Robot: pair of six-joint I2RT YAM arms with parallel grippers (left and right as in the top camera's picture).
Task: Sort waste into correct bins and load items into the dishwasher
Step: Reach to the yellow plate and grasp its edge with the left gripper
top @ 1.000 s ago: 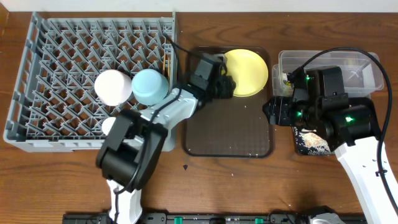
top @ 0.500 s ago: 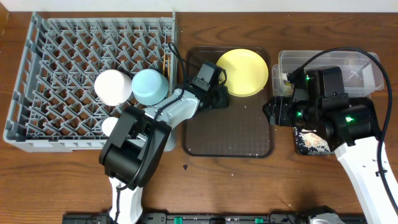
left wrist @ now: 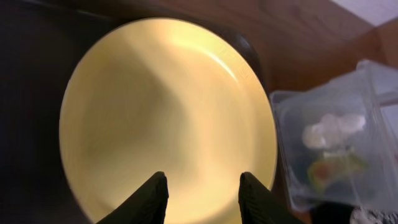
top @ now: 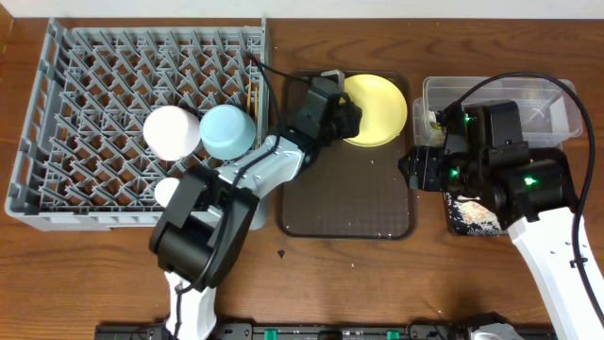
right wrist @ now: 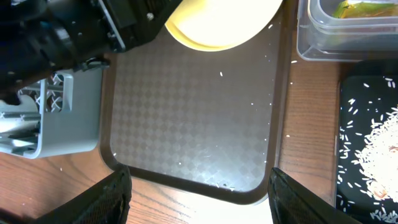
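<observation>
Hovering over the pale-yellow plate (left wrist: 168, 106), the left gripper (left wrist: 203, 194) held its jaws spread with nothing between them. The right gripper (right wrist: 200, 199) hung with jaws wide and empty above the brown tray (top: 344, 203). The plate lay face up in the tray's far right corner. Being round, it had no long axis. It looked stiff, smooth, probably slippery and breakable, so its thin rim seemed the only purchase.

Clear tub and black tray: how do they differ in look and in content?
The clear tub is see-through with tall walls; the black tray is opaque and shallow. The tub holds a white wrapper and a green-orange sachet; the tray holds rice crumbs. Both are rectangular and sit beside the brown tray.
</observation>
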